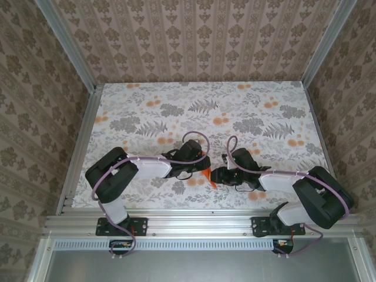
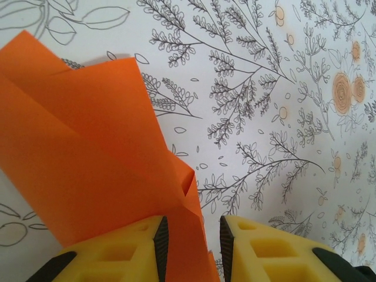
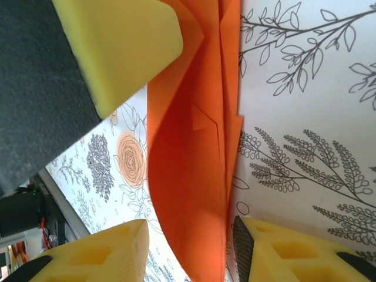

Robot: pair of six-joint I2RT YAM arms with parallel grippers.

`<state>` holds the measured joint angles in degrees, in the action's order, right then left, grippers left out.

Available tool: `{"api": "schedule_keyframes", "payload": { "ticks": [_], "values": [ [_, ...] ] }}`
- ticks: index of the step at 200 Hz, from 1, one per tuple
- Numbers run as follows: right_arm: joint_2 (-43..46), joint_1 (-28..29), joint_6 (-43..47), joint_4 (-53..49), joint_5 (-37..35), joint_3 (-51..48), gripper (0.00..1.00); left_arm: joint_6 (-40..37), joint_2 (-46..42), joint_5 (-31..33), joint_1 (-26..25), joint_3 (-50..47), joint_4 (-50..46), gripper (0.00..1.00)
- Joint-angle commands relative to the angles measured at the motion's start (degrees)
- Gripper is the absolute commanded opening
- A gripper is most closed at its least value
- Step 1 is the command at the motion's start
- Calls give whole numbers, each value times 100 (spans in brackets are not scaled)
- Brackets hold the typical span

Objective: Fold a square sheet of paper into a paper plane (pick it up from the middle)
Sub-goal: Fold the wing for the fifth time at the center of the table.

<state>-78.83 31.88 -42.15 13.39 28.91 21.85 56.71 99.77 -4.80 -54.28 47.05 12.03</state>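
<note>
— When the scene was taken from the largest thing down, what was found on the flowered table point(image 1: 264, 111)?
— Both arms were seen bent inward over its near edge. The square sheet of paper point(image 2: 88, 153) was held up between them, on edge and apparently clear of the tabletop.
— How were the claws set?
— The left gripper point(image 2: 192, 226) was judged to be part open around the sheet, whose lower corner was run down between its yellow fingers point(image 2: 258, 247). The right gripper point(image 3: 191, 226) was parted, and the paper's layers were merely hung loose between its jaws.
— And the folding?
— Several creases had been laid in: a triangular flap point(image 2: 100, 88) and stacked layers point(image 3: 226, 147) could be made out. No narrow dart with a centre crease had been formed, so the task was reckoned roughly midway. The later folds were left to be done.
</note>
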Motion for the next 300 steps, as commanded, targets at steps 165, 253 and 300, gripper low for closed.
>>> {"api": "schedule_keyframes", "payload": {
  "ticks": [165, 253, 300],
  "values": [
    [-515, 73, 1155, -743, -430, 715, 55, -193, 106, -186, 37, 314, -83, 32],
    [-661, 55, 1021, -587, -389, 626, 30, -225, 96, -236, 42, 363, -117, 32],
    [-730, 31, 721, -188, -92, 480, 26, -250, 77, -257, 43, 355, -142, 32]
  ]
}}
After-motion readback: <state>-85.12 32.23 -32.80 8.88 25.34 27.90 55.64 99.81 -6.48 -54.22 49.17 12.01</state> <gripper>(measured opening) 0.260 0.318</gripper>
